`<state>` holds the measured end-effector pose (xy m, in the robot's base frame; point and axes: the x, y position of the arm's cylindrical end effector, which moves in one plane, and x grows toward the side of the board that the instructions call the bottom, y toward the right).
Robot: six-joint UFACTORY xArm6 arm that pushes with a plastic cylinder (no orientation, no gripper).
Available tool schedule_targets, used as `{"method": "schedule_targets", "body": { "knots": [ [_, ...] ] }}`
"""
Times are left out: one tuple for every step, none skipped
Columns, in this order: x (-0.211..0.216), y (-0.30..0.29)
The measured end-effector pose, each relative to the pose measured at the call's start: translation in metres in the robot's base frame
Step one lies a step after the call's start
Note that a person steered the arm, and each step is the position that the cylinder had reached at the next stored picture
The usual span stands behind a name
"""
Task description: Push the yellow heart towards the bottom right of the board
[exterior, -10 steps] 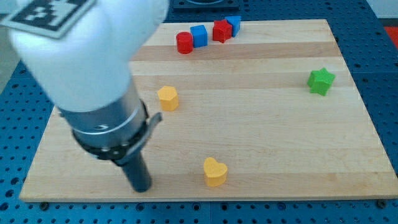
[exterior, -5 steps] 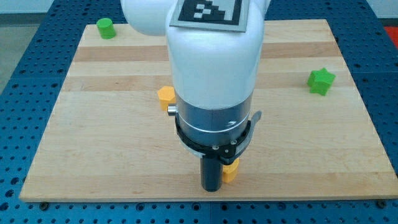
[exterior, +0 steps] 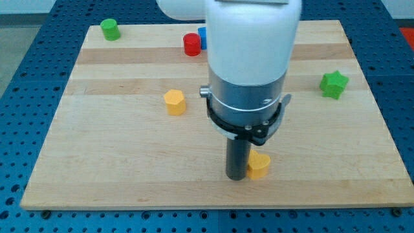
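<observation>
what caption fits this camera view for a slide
My tip touches the yellow heart from the view's left near the board's bottom edge.

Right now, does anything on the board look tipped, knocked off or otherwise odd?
Nothing stands out. My tip is against the left side of the yellow heart near the view's bottom. The other yellow block, green star, green block and red block sit flat on the board.

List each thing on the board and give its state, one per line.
tip: down on the board, touching the yellow heart's left side
yellow heart: near bottom edge, partly hidden
yellow block: alone, untouched
red block: beside blue block
green star: right side
green block: top left
</observation>
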<state>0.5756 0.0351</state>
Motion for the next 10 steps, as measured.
{"method": "schedule_targets", "body": {
  "knots": [
    [-0.013,0.002],
    [-0.027,0.002],
    [-0.032,0.013],
    [-0.029,0.035],
    [-0.022,0.056],
    [-0.022,0.071],
    [-0.022,0.075],
    [-0.02,0.065],
    [-0.009,0.05],
    [0.011,0.049]
  ]
}}
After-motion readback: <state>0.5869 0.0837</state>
